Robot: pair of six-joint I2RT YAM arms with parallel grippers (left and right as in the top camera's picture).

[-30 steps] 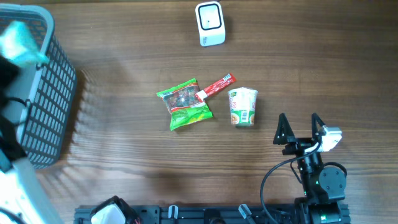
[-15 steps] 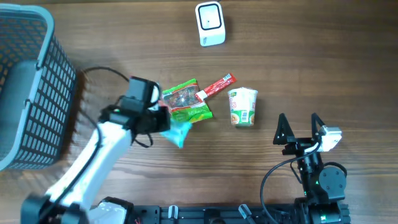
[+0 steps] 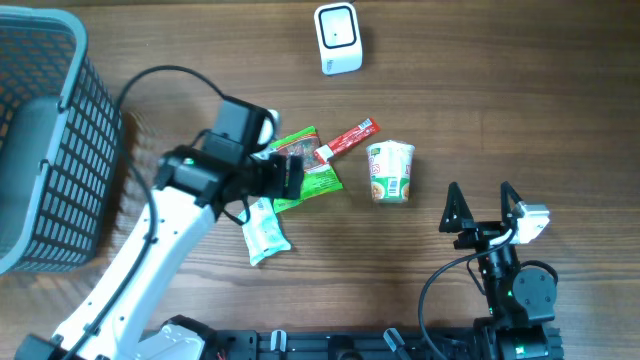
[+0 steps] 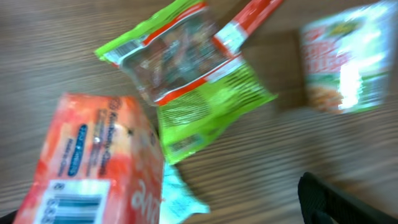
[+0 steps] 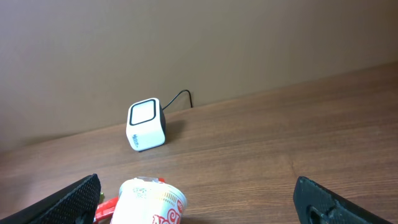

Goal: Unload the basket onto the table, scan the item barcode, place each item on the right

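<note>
Overhead, we see the left pincer (image 3: pixel 290 175) over the left part of the green snack bag (image 3: pixel 318 180), fingers spread wide and holding nothing. In the left wrist view only one dark finger (image 4: pixel 326 199) shows, far out at the lower right. A pale packet (image 3: pixel 265 230) lies flat on the wood just below that pincer, apart from it. The left wrist view has an orange wrapper with a barcode label (image 4: pixel 71 205) in its lower left corner; we cannot tell if it is the same packet. The right pincer (image 3: pixel 480 205) stands spread and bare near the noodle cup (image 3: pixel 390 172). The scanner (image 3: pixel 337 38) sits well apart by the far edge, with bare table (image 3: pixel 480 90) between. A basket (image 3: pixel 90 170) walls the left side.
</note>
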